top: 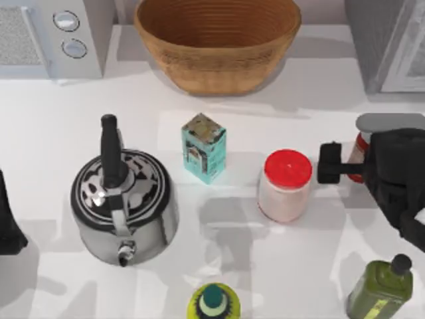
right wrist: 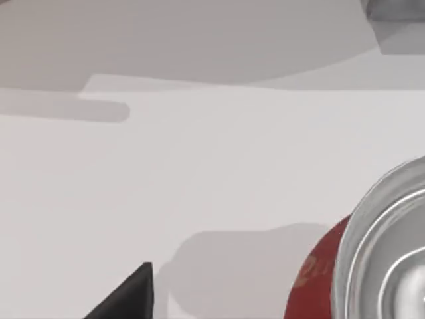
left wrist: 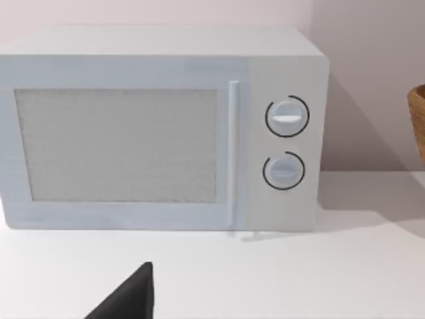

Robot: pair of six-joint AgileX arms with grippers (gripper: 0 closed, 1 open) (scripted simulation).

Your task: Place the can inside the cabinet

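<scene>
The can (top: 359, 151) is a slim red one standing near the table's right side, mostly covered by my right arm. In the right wrist view its silver top and red side (right wrist: 319, 279) show from close above. My right gripper (top: 345, 163) hovers over it, open, with one black finger (top: 329, 163) to the can's left and not touching it; one fingertip (right wrist: 136, 292) shows in the wrist view. The cabinet (top: 388, 40) is the grey box at the back right. My left gripper (top: 6, 219) is parked at the left edge, open, its fingertip (left wrist: 133, 296) facing the microwave.
A white microwave (top: 53, 33) (left wrist: 159, 126) stands back left and a wicker basket (top: 216, 40) back centre. A kettle (top: 123, 199), a teal carton (top: 204, 147) and a red-lidded jar (top: 285, 186) sit mid-table. An olive bottle (top: 385, 289) and a teal-capped bottle (top: 214, 302) stand in front.
</scene>
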